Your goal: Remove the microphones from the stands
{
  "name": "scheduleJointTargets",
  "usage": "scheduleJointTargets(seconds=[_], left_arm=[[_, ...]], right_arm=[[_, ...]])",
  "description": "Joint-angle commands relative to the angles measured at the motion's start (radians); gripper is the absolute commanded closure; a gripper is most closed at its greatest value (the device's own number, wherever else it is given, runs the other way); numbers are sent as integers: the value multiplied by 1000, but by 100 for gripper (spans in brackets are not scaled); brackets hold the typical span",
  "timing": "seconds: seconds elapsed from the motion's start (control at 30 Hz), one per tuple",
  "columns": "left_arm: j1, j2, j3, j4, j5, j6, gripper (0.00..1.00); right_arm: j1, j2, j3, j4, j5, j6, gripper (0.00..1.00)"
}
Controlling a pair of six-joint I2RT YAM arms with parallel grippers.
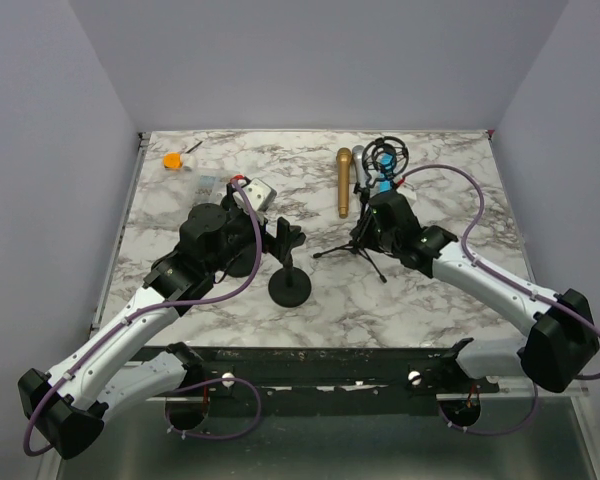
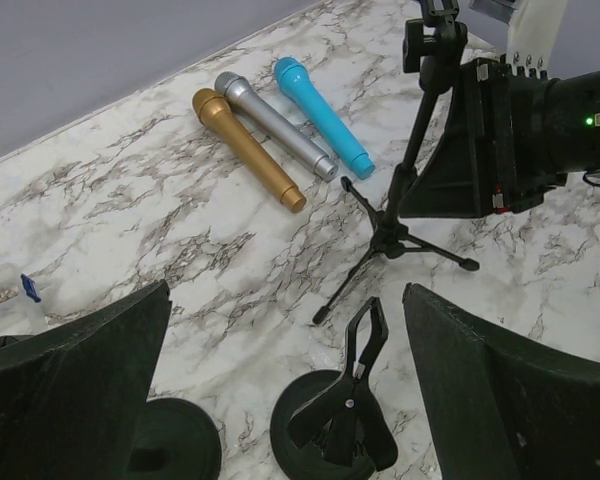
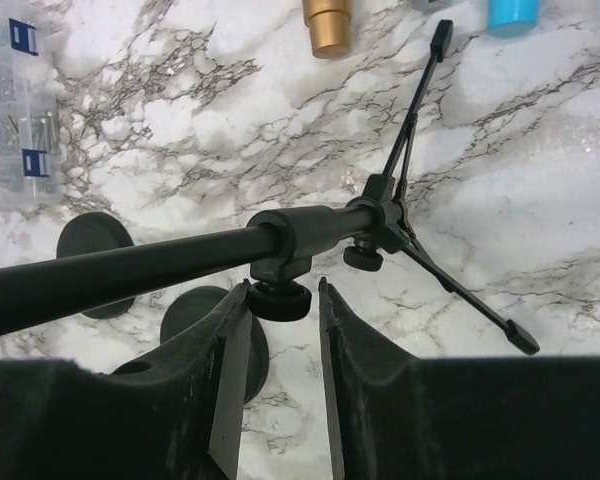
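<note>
Three microphones lie side by side on the marble table: gold [image 2: 248, 150], silver [image 2: 275, 126] and blue [image 2: 323, 117]; none sits in a stand. A black tripod stand [image 2: 398, 235] rises beside them. My right gripper [image 3: 278, 298] is at its pole [image 3: 160, 262], jaws slightly open, with a black clamp knob [image 3: 280, 300] between the tips, touching the left finger [image 3: 225, 370] and clear of the right one. My left gripper [image 2: 285, 300] stands wide open above a round-base stand [image 2: 325, 430] whose spring clip [image 2: 358, 360] is empty.
A clear parts box [image 1: 202, 181] with blue latches and an orange object [image 1: 172, 160] sit at the back left. A second round black base [image 2: 175, 440] lies by my left finger. A black ring-shaped holder [image 1: 388, 152] shows at the back near the microphones.
</note>
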Motion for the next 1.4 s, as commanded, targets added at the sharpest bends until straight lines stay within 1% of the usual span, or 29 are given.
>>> scheduleJointTargets(seconds=[0.0, 0.07, 0.13, 0.27, 0.37, 0.43, 0.5, 0.57, 0.63, 0.7, 0.77, 0.93, 1.13, 1.23, 1.37], left_arm=[[-4, 3, 21, -18, 10, -3, 1], [-4, 3, 21, -17, 10, -2, 1], [-3, 3, 21, -18, 9, -2, 2], [-4, 4, 20, -18, 11, -2, 2], [-4, 5, 21, -17, 15, -4, 1], [-4, 6, 21, -17, 16, -4, 2], [-3, 6, 21, -17, 16, -4, 2], [-4, 6, 21, -17, 15, -4, 1], [-4, 4, 21, -17, 15, -4, 1], [-4, 5, 21, -18, 14, -4, 1], [-4, 3, 21, -17, 14, -2, 1], [-4, -5, 19, -15, 13, 0, 1], [-4, -12, 19, -15, 11, 1, 2], [-4, -13, 20, -14, 17, -1, 1], [-4, -13, 19, -12, 21, -2, 2]], right_arm=[[4, -46, -49, 24, -57, -48, 62], [4, -56, -69, 50, -82, -35, 55], [1, -66, -88, 61, -97, -14, 51], [-15, -117, -145, 110, -151, 34, 50], [-52, -180, -213, 203, -219, 67, 47], [-97, -215, -256, 263, -279, 99, 45], [-158, -238, -306, 355, -394, 132, 45], [-214, -238, -345, 453, -494, 173, 44], [-259, -215, -358, 497, -564, 207, 44], [-280, -188, -357, 535, -607, 222, 45], [-286, -168, -351, 556, -615, 234, 45], [-296, -124, -333, 562, -604, 253, 55], [-295, -102, -318, 511, -592, 227, 57], [-296, -104, -304, 463, -567, 194, 62], [-295, -107, -271, 390, -518, 145, 76]])
